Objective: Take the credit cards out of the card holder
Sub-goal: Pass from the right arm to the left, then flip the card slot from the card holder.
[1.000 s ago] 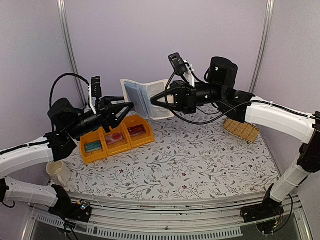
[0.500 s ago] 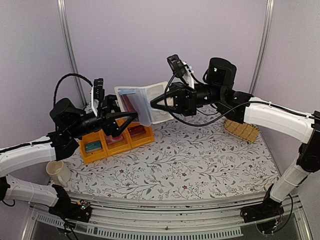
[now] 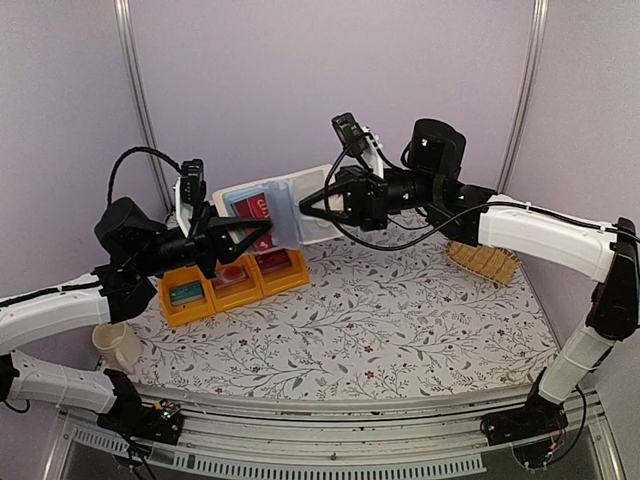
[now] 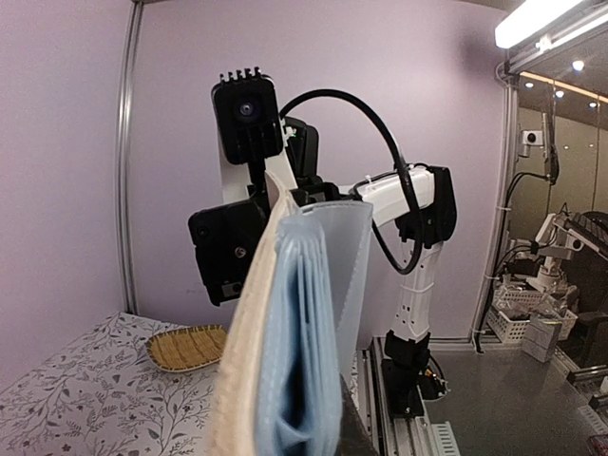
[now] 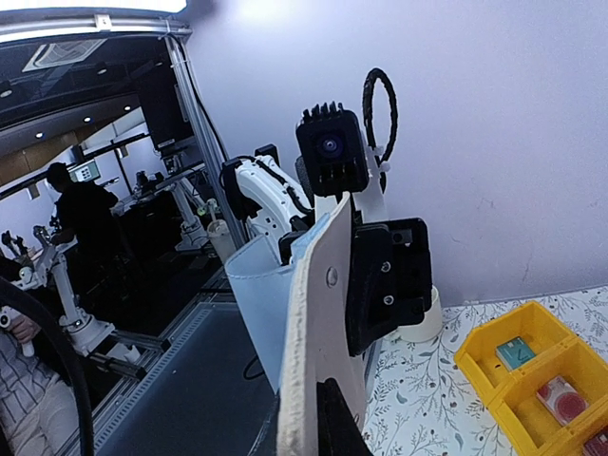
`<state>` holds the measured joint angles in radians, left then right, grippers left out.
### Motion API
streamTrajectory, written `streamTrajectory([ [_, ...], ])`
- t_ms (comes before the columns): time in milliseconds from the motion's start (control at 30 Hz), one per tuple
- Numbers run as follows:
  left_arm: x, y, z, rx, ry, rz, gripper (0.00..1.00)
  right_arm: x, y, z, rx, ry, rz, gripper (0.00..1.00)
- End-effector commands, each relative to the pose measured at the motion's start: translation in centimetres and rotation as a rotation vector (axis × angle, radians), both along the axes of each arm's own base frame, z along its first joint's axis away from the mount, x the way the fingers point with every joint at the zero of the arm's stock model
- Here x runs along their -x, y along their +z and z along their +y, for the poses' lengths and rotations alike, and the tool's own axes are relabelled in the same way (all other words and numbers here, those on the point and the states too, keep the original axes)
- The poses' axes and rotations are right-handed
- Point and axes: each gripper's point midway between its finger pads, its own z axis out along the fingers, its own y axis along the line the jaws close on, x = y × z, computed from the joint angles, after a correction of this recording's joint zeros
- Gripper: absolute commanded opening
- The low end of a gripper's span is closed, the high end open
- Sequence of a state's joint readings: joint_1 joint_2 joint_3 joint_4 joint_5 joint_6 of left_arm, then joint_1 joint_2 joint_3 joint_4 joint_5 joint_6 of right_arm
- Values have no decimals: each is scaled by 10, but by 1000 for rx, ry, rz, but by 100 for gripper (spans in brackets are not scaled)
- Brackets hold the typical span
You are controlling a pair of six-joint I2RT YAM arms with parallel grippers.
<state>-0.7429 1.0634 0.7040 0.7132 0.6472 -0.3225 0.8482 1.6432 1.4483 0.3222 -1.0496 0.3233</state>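
The card holder (image 3: pixel 285 208) hangs in the air between my two grippers, spread open. Its whitish cover faces right and its pale blue leaves face left. A red credit card (image 3: pixel 254 206) shows in a sleeve on the left leaf. My left gripper (image 3: pixel 260 229) is shut on the blue leaves. My right gripper (image 3: pixel 308 205) is shut on the whitish cover. The left wrist view shows the holder (image 4: pixel 296 342) edge-on. The right wrist view shows the cover (image 5: pixel 321 313) edge-on, with one dark finger (image 5: pixel 334 423) against it.
Three joined yellow bins (image 3: pixel 206 299) stand under the holder, holding a teal card (image 3: pixel 187 292), a pink card (image 3: pixel 233 277) and a red card (image 3: pixel 272 262). A straw basket (image 3: pixel 483 260) lies at the right. A white cup (image 3: pixel 115 345) stands at the near left.
The left gripper has drawn the blue leaves toward the near side, opening the holder wider. The red card in the sleeve now shows. The right gripper has held the cover almost still.
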Motion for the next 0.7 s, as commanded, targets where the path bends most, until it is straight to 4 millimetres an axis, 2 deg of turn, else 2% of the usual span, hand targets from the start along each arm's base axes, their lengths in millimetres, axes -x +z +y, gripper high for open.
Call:
streamTrajectory([
  [0, 5, -1, 1, 1, -6, 10, 0, -8, 8, 0, -31, -14, -10, 1],
  [100, -8, -3, 5, -10, 73, 53, 0, -34, 1, -3, -13, -135, 30, 2],
  [167, -28, -10, 11, -43, 196, 92, 0, -57, -11, -6, 25, -255, 67, 12],
  [200, -37, -14, 15, -64, 263, 105, 0, -64, -17, -8, 45, -297, 69, 23],
  [267, -56, -29, 23, -134, 392, 138, 0, -74, -27, -11, 78, -364, 51, 55],
  [300, -61, -33, 26, -155, 427, 142, 0, -77, -30, -12, 93, -391, 44, 70],
  [367, -65, -40, 29, -178, 461, 157, 0, -85, -28, -18, 102, -468, -1, 95],
  [400, -66, -42, 30, -179, 469, 165, 0, -86, -24, -22, 94, -502, -22, 100],
  [467, -67, -44, 30, -176, 479, 181, 0, -89, -16, -24, 79, -619, -80, 99],
  [533, -75, -49, 32, -186, 525, 202, 0, -103, -12, -23, 97, -850, -197, 99],
  [600, -83, -51, 33, -205, 576, 220, 0, -99, -4, -18, 115, -980, -308, 99],
  [667, -88, -53, 32, -218, 604, 225, 0, -85, 10, -13, 81, -975, -343, 99],
])
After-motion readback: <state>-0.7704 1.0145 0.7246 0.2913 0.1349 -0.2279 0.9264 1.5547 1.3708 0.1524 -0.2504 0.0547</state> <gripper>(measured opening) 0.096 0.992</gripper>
